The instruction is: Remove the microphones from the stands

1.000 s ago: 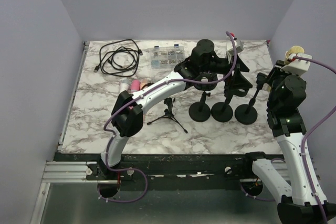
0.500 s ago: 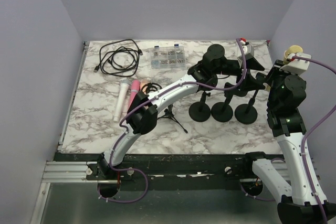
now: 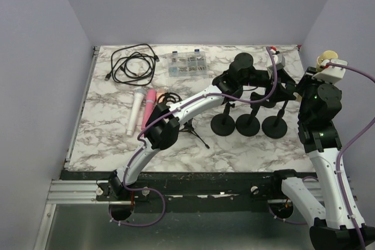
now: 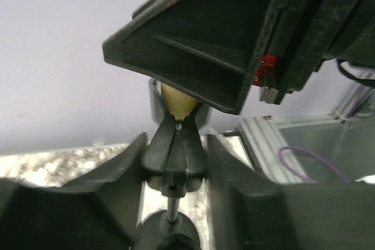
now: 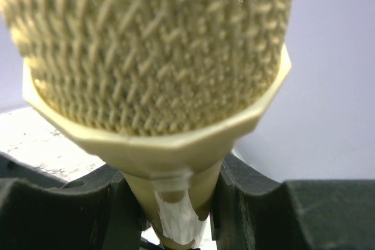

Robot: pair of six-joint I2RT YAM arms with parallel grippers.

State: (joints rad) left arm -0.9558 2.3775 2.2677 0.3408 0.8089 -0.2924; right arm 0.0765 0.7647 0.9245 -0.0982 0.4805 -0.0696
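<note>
The microphone [image 5: 158,57] sits clamped between the right fingers [image 5: 253,206].

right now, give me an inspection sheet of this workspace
surface: marble table
job's things: cream microphone tail in stand clip of rightmost stand
clutter: white microphone, pink microphone, tripod, parts box, two spare stands
end effectors: right end effector shut on microphone; left end effector flanks clip, contact unclear
cables: black cable coiled far left; purple arm cables
surroundings: lavender walls
</note>
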